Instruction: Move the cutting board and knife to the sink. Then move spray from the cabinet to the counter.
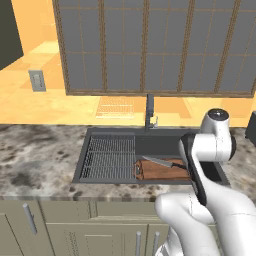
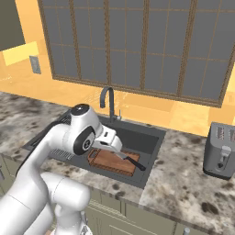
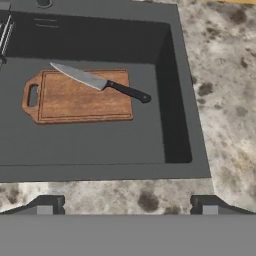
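Observation:
The reddish-brown cutting board (image 3: 80, 100) (image 1: 162, 171) (image 2: 110, 161) lies flat on the floor of the dark sink (image 3: 100, 145) (image 1: 150, 145) (image 2: 142, 142). The knife (image 3: 100, 82) (image 1: 162, 162) (image 2: 131, 160) rests across the board, its black handle sticking out past the board's end. My gripper (image 3: 127, 207) (image 2: 114, 146) is open with nothing between its fingertips. It hovers above the sink's front rim and looks down at the board. The speckled counter (image 3: 225, 100) (image 1: 35, 155) (image 2: 183, 183) surrounds the basin. The spray is out of view.
A wire rack (image 1: 107, 157) fills the sink's left half, and the dark faucet (image 1: 149, 112) (image 2: 108, 101) stands behind the basin. A grey toaster (image 2: 221, 149) sits on the counter to the right. Low drawer fronts (image 1: 75, 230) run below the counter edge.

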Available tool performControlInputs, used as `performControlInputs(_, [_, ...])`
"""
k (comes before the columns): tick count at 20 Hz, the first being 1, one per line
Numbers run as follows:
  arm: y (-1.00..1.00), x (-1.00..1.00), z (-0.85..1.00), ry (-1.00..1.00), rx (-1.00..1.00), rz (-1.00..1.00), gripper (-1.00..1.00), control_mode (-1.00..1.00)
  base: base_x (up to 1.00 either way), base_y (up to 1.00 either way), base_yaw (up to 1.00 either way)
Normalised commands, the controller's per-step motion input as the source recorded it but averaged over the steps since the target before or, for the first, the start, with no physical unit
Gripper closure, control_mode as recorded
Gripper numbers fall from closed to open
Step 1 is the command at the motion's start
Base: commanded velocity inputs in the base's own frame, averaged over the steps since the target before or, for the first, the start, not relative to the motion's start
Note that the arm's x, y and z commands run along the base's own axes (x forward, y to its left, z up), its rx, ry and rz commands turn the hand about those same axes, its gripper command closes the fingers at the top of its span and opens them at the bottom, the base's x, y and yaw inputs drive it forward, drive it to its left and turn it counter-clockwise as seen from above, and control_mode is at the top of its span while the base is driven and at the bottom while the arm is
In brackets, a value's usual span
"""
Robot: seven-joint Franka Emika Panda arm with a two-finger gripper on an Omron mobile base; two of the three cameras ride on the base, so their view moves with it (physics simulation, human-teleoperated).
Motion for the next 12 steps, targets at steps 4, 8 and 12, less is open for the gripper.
performControlInputs(4, [0.2, -0.17, 0.16, 0.0, 0.09, -0.07, -1.0, -1.0, 0.0, 0.0, 0.0])
performControlInputs(8, [0.02, 0.0, 0.0, 0.0, 0.0, -0.04, -1.0, -1.0, 0.0, 0.0, 0.0])
performControlInputs(12, [0.0, 0.0, 0.0, 0.0, 0.0, 0.0, -1.0, -1.0, 0.0, 0.0, 0.0])
